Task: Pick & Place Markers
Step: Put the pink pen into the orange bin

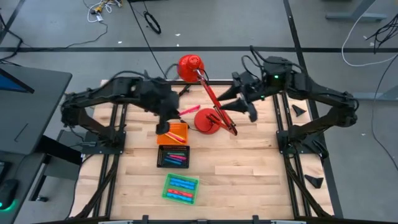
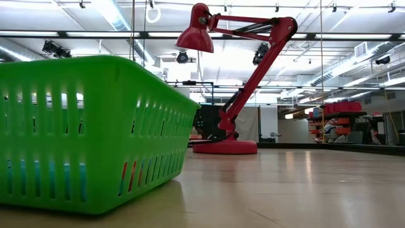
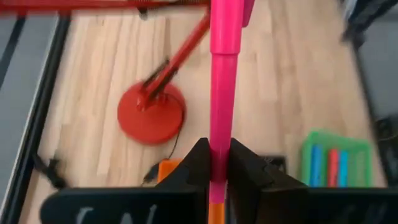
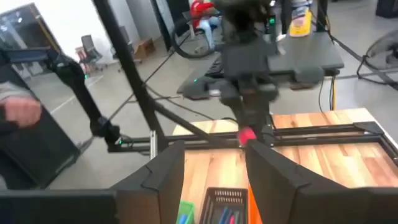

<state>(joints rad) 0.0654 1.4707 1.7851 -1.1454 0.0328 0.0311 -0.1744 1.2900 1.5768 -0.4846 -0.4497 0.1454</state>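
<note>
1. The green tray [image 1: 181, 188] is lying nearest on the wooden tabletop [image 1: 249, 180], holding blue and red markers side by side; in the low view its slotted wall [image 2: 88, 133] is filling the left half.
2. Just beyond it the black tray [image 1: 173, 157] is carrying more markers, pink and blue among them.
3. Past that the orange tray [image 1: 176, 132] is sitting directly under the left pincer [image 1: 166, 126]; that pincer is clenching a pink marker [image 3: 222, 93] between its two dark fingers [image 3: 194, 163], the marker pointing away from the wrist camera, over the tabletop.
4. The red lamp [image 1: 208, 112] is standing just beside the orange tray, its round base [image 3: 151, 114] resting on the wood and its shade [image 2: 195, 37] reaching toward the far edge.
5. The right pincer [image 1: 250, 111] is hovering beyond the lamp's arm, its fingers [image 4: 163, 177] standing apart and apparently grasping nothing, though the high view is blurred there.
</note>
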